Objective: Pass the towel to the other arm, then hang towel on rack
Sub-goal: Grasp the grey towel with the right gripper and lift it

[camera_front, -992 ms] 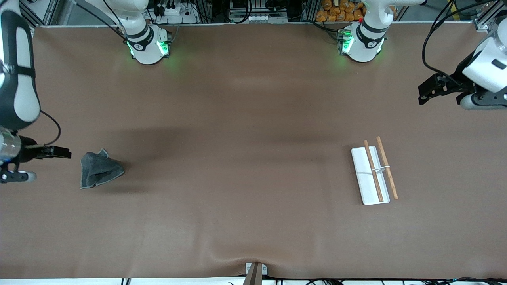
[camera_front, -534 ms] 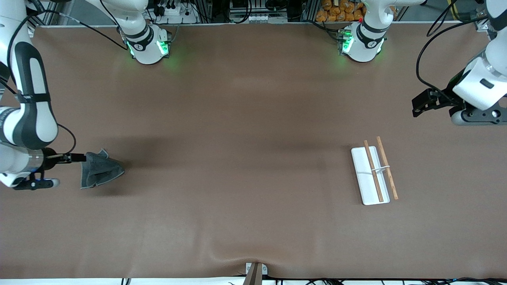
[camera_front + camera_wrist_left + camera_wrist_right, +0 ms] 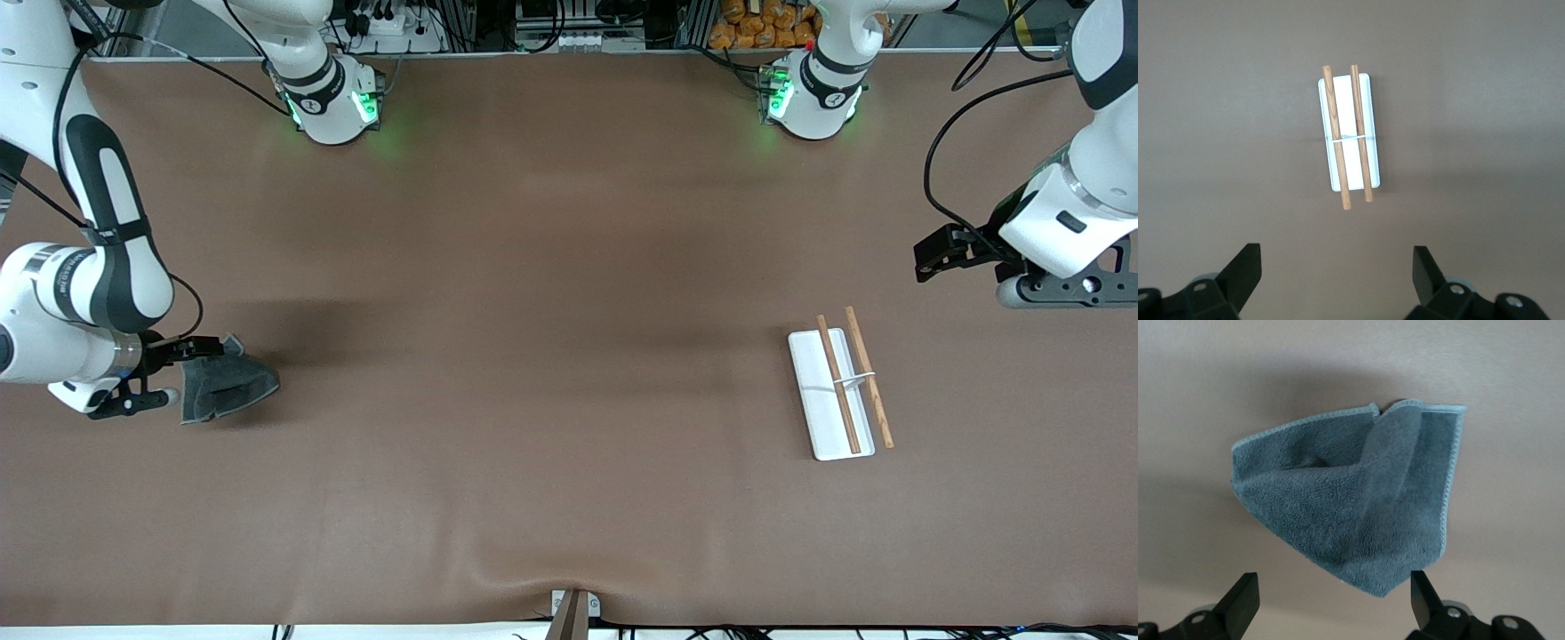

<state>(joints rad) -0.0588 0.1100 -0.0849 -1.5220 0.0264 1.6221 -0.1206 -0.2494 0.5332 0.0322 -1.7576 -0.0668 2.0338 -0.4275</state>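
**Towel crumpled at one end of the table, rack lying at the other, both grippers wide**

The towel (image 3: 224,384) lies in a loose, folded heap on the brown table (image 3: 551,293), toward the right arm's end; seen from the front, it sits at about nine o'clock from the table's middle. Its stitched hem shows pale along the edges in the right wrist view, where the cloth (image 3: 1358,507) comes to a point between the two black fingers.

The right gripper (image 3: 182,369) is low over the towel's edge on the side toward the right arm's end of the table. Its fingers stand wide apart and grip nothing; whether they touch the cloth I cannot tell.

The rack (image 3: 840,391) lies flat toward the left arm's end, at about three o'clock from the table's middle. Its white tray base holds nothing loose. One brown rod lies over the tray, the second runs along the tray's edge, and the white crosspiece joins the two near their middle. Both rods stick out past the tray's short ends.

The left gripper (image 3: 933,258) waits in the air over bare table, at roughly one o'clock from the rack in the front view, fingers spread wide and empty. Its own camera looks down on the rack (image 3: 1347,133) well clear of the fingertips.
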